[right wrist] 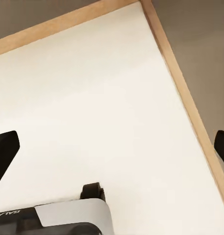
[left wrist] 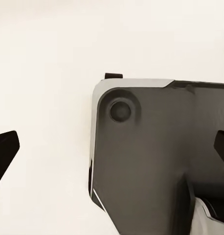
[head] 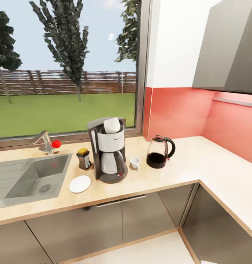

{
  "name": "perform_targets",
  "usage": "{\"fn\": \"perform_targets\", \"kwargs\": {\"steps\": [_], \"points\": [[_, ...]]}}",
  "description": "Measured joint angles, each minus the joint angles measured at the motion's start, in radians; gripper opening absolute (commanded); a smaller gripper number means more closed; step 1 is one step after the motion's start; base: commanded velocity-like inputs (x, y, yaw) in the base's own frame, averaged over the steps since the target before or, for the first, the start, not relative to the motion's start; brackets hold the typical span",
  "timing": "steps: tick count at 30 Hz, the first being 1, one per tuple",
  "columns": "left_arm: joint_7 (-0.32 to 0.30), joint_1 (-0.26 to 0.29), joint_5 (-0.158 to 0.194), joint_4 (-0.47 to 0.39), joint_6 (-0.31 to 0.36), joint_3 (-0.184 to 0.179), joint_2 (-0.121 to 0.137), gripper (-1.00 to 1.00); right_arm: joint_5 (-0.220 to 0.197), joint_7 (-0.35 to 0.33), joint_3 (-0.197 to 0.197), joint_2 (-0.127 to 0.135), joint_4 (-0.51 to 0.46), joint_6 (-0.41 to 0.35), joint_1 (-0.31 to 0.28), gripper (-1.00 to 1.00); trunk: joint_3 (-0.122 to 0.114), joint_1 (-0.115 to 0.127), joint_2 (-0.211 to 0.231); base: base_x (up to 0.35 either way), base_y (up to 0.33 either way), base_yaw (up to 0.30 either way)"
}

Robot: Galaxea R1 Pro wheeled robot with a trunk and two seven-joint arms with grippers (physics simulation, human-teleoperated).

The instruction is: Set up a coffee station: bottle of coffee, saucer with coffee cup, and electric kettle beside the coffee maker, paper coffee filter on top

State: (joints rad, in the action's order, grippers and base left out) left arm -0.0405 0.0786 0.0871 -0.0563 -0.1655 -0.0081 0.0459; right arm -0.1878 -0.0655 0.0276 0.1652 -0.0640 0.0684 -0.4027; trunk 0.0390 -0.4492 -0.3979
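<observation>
- Left gripper (left wrist: pixel 112 147): dark fingertips spread to opposite borders of the left wrist view, parted, nothing clamped between; pale floor (left wrist: pixel 48 73) and a grey slab of the robot base (left wrist: pixel 156 161) beneath.
- Right gripper (right wrist: pixel 112 147): fingertips likewise set wide apart, released, grasping nothing; white floor below, a wooden plinth strip (right wrist: pixel 185 98) running along its edge, a small black caster (right wrist: pixel 91 191) and part of the base cut off at the frame border.
- On the kitchen countertop (head: pixel 199 161), in the head view: coffee maker (head: pixel 108 150) near centre, paper coffee filter (head: pixel 112 125) sitting in its top.
- Bottle of coffee (head: pixel 84 158) just beside the machine at 9 o'clock; saucer (head: pixel 80 183) at 8 o'clock, close to the front edge, bare.
- Coffee cup (head: pixel 135 162) at 3 o'clock, upright on the worktop, apart from the saucer.
- Electric kettle (head: pixel 159 151) further out at 3 o'clock, handle turned toward the corner.
- Open worktop from the kettle round the corner; steel sink (head: pixel 27 179) at 9 o'clock, cut off at the frame edge.
- Carafe partly hidden inside the machine; label on the jar too small to read.
</observation>
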Motion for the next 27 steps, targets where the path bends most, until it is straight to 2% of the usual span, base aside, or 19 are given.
{"fn": "perform_targets", "kwargs": {"steps": [7, 12, 27], "points": [[0.003, 0.0, 0.002, 0.0, 0.001, 0.002, 0.0, 1.0, 0.0, 0.0, 0.0, 0.0, 0.0, 0.0, 0.0, 1.0, 0.0, 0.0, 0.0, 0.062, -0.281, 0.277], [0.004, 0.0, 0.003, 0.0, 0.001, 0.007, 0.0, 1.0, 0.0, 0.0, 0.0, 0.0, 0.0, 0.0, 0.0, 1.0, 0.0, -0.001, 0.0, -0.132, -0.168, 0.217], [0.007, 0.001, 0.002, -0.004, 0.003, 0.006, 0.011, 1.0, 0.002, -0.003, 0.003, -0.016, -0.02, 0.002, 0.0, 1.0, 0.0, -0.001, 0.0, -0.045, -0.026, 0.013]]}}
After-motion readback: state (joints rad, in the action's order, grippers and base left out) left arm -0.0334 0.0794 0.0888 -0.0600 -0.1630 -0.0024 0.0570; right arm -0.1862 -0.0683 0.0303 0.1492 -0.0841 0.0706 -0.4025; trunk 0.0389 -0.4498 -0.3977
